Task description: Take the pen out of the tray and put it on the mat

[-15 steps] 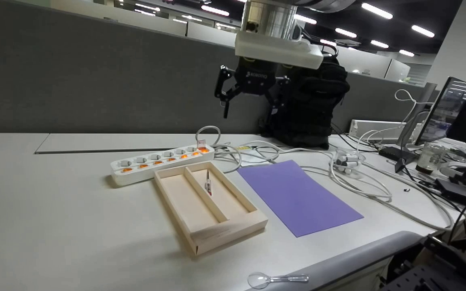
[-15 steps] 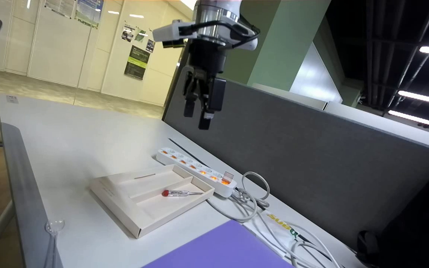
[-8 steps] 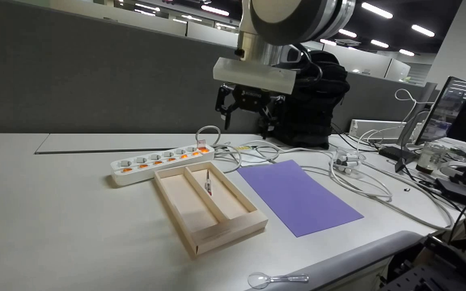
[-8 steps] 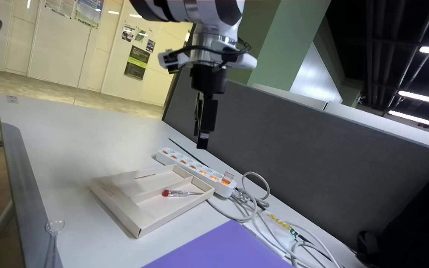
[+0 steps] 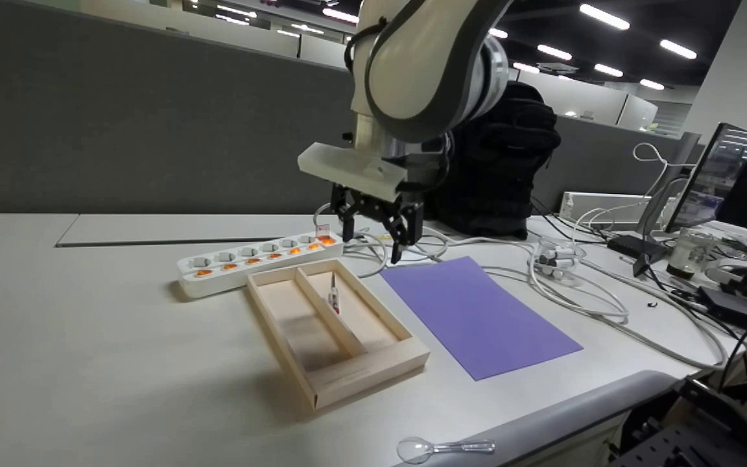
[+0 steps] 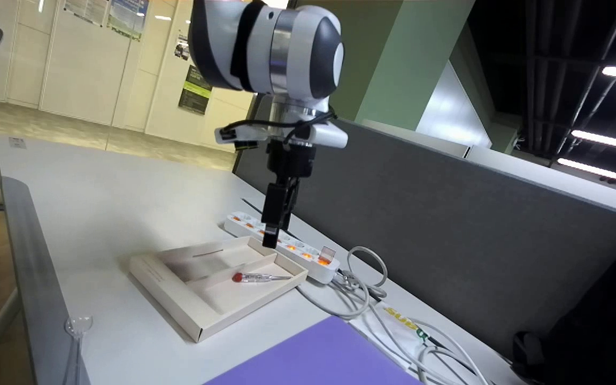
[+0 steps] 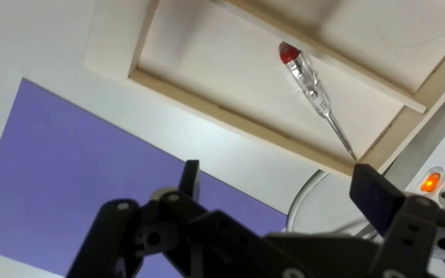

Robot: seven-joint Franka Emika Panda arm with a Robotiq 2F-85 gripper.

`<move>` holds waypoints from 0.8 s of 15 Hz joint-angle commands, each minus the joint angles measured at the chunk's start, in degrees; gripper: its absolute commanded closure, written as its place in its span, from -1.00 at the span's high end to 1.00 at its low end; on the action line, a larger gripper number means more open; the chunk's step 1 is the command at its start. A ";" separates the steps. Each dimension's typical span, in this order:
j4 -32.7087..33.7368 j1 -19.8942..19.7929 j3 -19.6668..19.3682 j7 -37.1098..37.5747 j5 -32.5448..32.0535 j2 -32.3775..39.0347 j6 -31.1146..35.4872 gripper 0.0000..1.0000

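Note:
The pen is a small clear rod with a red end and thin metal tip. It lies in one compartment of the light-wood tray, near the divider; pen (image 5: 334, 298) and tray (image 5: 370, 370) show in both exterior views, pen (image 6: 254, 277), tray (image 6: 166, 297). In the wrist view the whole pen (image 7: 311, 87) shows, its tip at the tray's (image 7: 226, 116) corner. The purple mat (image 5: 477, 318) lies flat beside the tray; it also shows in the wrist view (image 7: 83, 162). My gripper (image 5: 372, 241) is open and empty, above the table by the tray's far end; fingers wide apart in the wrist view (image 7: 278, 170).
A white power strip (image 5: 257, 263) with lit orange switches lies against the tray's far side. Grey cables (image 6: 359, 299) loop behind the tray and mat. A black backpack (image 5: 484, 168) stands at the partition. A clear spoon (image 5: 445, 447) lies at the front edge.
My arm has come down and the open gripper has moved closer to the tray's far end, turning as it came. The pen, tray and mat have not moved.

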 commanded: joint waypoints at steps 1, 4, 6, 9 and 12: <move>4.71 5.08 -3.30 2.25 3.50 7.00 3.07 1.00; 6.32 6.72 -4.30 -1.48 9.03 10.26 6.36 1.00; 7.01 7.49 -4.87 -3.85 11.75 11.74 8.33 1.00; 7.32 8.24 -5.75 -7.45 15.55 12.99 10.02 1.00; 7.12 8.99 -7.05 -10.11 18.38 13.77 10.87 1.00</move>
